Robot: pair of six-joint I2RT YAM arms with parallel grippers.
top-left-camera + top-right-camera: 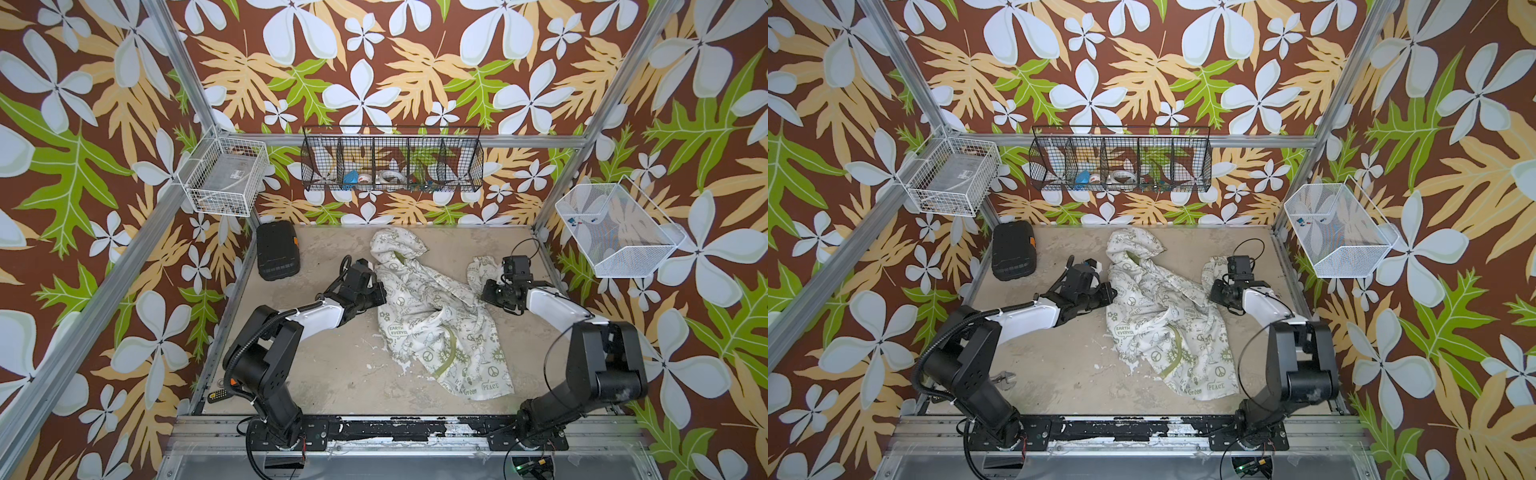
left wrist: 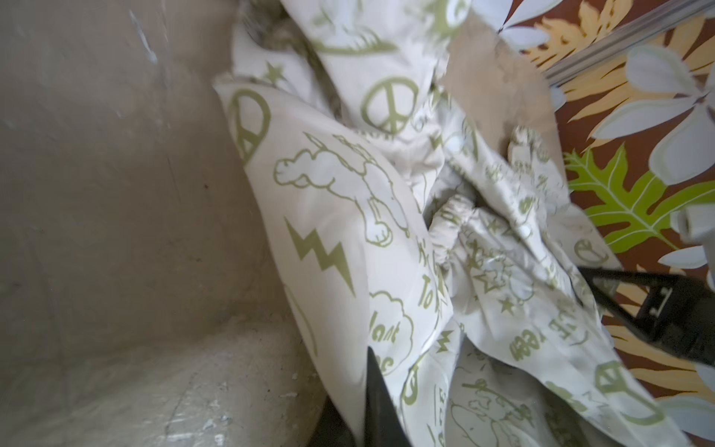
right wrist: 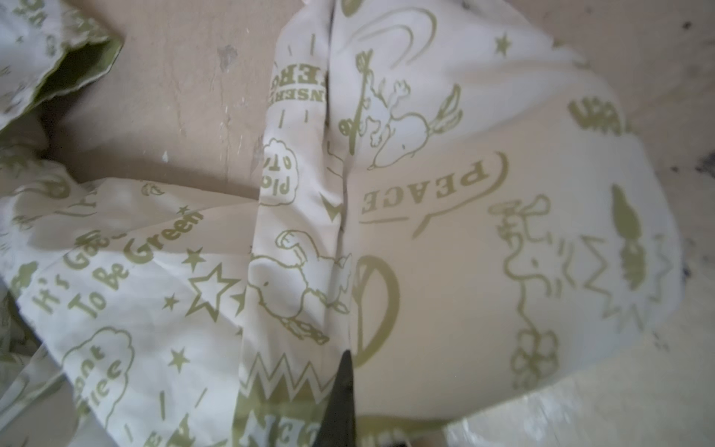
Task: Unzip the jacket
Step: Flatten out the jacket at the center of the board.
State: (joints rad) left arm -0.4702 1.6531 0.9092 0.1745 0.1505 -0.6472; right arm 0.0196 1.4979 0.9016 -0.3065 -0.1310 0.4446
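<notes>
Enclosure: brown wallpaper point(image 1: 415, 83) with white flowers and green and tan leaves covers all three walls, framed by aluminium rails.
Desk: worn beige desk point(image 1: 316, 365), scuffed and flecked with white paint.
Jacket: small hooded cream-white jacket point(image 1: 436, 328) printed with olive-green cartoon dogs, peace signs and slogans. It lies crumpled at mid-desk between the two arms in both top views point(image 1: 1163, 324).
Hood: rounded hood point(image 1: 399, 245) lies toward the back wall; the hem lies toward the front rail.
Olive strip: curved olive-green strip point(image 1: 446, 353) shows on the lower front panel. Zipper position cannot be told.
Left tool: black left tool point(image 1: 380, 289) sits at the jacket edge just below the hood. Its jaws are nearly closed and still closing on the cloth; in the wrist view point(image 2: 370, 367) fabric drapes on both sides of them.
Right tool: black right tool point(image 1: 487, 291) sits at the opposite jacket edge, beside a bunched sleeve point(image 1: 482, 266). Its jaws are fully closed on a fold of printed cloth in the wrist view point(image 3: 345, 363).
Case: black ribbed case point(image 1: 277, 249) with an orange latch lies at the back corner of the desk on the left arm's side, apart from the jacket.
Baskets: black wire basket point(image 1: 392, 166) hangs on the back wall; white wire baskets hang on the side walls point(image 1: 226, 176) point(image 1: 615, 228).
</notes>
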